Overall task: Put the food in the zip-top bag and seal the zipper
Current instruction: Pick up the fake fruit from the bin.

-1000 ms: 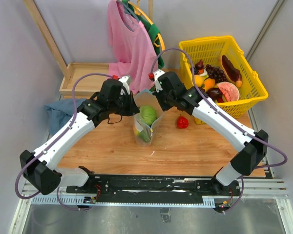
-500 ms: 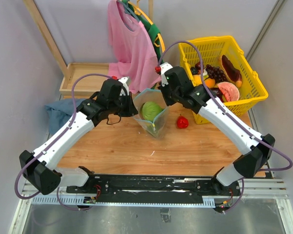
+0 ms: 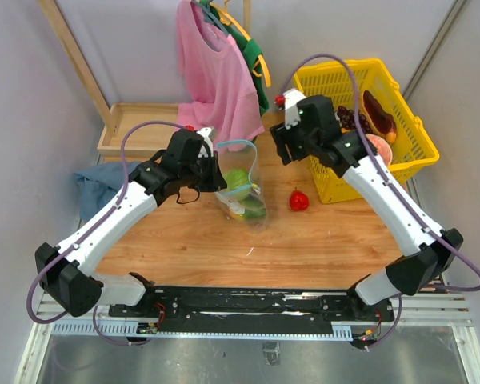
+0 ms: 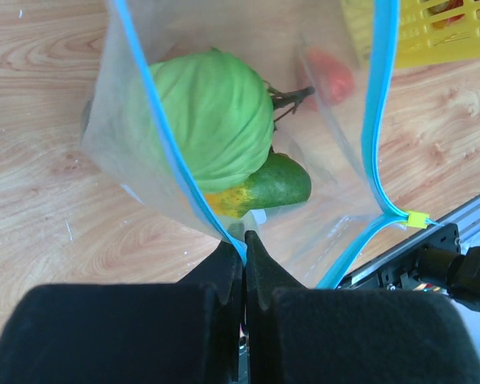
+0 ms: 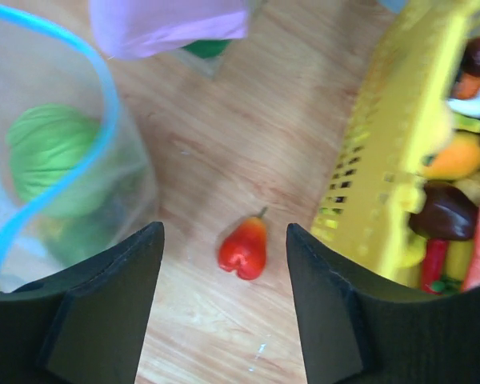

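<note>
The clear zip-top bag (image 3: 242, 190) stands on the wood table with its mouth open. My left gripper (image 3: 217, 174) (image 4: 245, 240) is shut on the near edge of the teal zipper (image 4: 155, 102). Inside the bag lie a round green food (image 4: 212, 120) and a green-yellow one (image 4: 266, 188). A red pear-shaped food (image 3: 298, 200) (image 5: 243, 246) lies on the table right of the bag. My right gripper (image 3: 283, 149) (image 5: 224, 232) hangs open above that red piece, holding nothing. More food fills the yellow basket (image 3: 410, 156).
The yellow basket (image 5: 374, 164) stands at the back right, close beside my right arm. A pink shirt (image 3: 216, 76) hangs behind the bag. A blue cloth (image 3: 92, 186) lies at the left, and a shallow wooden tray (image 3: 126, 134) sits behind it.
My right gripper has let go of the bag's mouth, opened, and moved back and right toward the basket. The bag's free edge has sagged; the left gripper has kept its hold.
</note>
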Motion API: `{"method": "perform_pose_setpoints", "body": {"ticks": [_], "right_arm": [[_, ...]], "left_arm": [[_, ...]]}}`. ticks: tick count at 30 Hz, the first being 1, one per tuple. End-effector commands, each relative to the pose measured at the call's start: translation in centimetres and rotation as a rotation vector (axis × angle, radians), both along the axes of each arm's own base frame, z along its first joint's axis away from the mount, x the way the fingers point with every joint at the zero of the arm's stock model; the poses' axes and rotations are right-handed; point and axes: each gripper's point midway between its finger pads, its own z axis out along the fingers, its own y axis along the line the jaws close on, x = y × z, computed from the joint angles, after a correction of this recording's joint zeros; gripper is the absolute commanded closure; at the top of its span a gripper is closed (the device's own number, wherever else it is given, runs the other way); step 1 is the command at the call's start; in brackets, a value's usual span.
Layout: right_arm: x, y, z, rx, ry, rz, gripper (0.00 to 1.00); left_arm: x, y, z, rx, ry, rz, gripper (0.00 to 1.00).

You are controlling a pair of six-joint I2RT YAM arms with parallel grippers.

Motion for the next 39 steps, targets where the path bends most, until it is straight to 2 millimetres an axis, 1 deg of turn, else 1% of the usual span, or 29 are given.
{"method": "perform_pose_setpoints", "body": {"ticks": [1, 4, 6, 8, 10, 13, 14, 16, 19, 24, 27, 32, 35, 39], "right_arm": [[1.2, -5.4, 3.3, 0.013, -0.059, -0.093, 0.34], [2.1, -8.8, 3.3, -0.001, -0.051, -0.161, 0.28], [3.0, -11.3, 3.0, -0.009, -0.043, -0.228, 0.26], [3.7, -13.8, 2.1, -0.025, -0.019, -0.294, 0.24], [4.3, -16.1, 0.8, -0.038, 0.011, -0.359, 0.22], [5.2, -18.8, -1.3, -0.019, 0.072, -0.425, 0.21], [6.0, -20.3, -3.4, 0.001, 0.142, -0.441, 0.2], [6.4, -21.2, -4.9, 0.03, 0.197, -0.427, 0.19], [6.9, -21.8, -7.2, 0.022, 0.275, -0.357, 0.16], [7.5, -22.1, -10.6, 0.013, 0.36, -0.211, 0.11], [7.0, -21.9, -13.3, -0.02, 0.439, -0.117, 0.11], [6.3, -21.5, -17.4, -0.053, 0.503, 0.012, 0.12], [6.7, -21.6, -19.0, -0.092, 0.507, 0.065, 0.14], [7.3, -20.9, -20.3, -0.107, 0.455, 0.166, 0.14]], "left_arm": [[0.2, -0.2, 1.5, -0.023, -0.054, -0.012, 1.0], [0.2, -0.1, 1.6, -0.022, -0.06, -0.012, 1.0], [0.2, -0.1, 1.6, -0.021, -0.063, -0.011, 1.0], [0.2, 0.0, 1.6, -0.017, -0.061, -0.01, 1.0], [0.2, 0.0, 1.5, -0.015, -0.062, -0.01, 1.0], [0.2, 0.1, 1.5, -0.014, -0.064, -0.01, 1.0], [0.2, 0.1, 1.5, -0.012, -0.064, -0.012, 1.0], [0.2, 0.1, 1.5, -0.01, -0.066, -0.011, 1.0], [0.1, 0.2, 1.5, -0.009, -0.066, -0.012, 1.0], [0.2, 0.0, 1.4, -0.008, -0.064, -0.024, 1.0], [0.3, -0.1, 1.2, 0.002, -0.062, -0.031, 1.0], [0.4, -0.3, 0.7, 0.008, -0.05, -0.042, 1.0], [0.4, -0.7, 0.6, 0.006, -0.042, -0.061, 1.0], [0.5, -0.8, 0.5, 0.011, -0.041, -0.07, 1.0]]}}
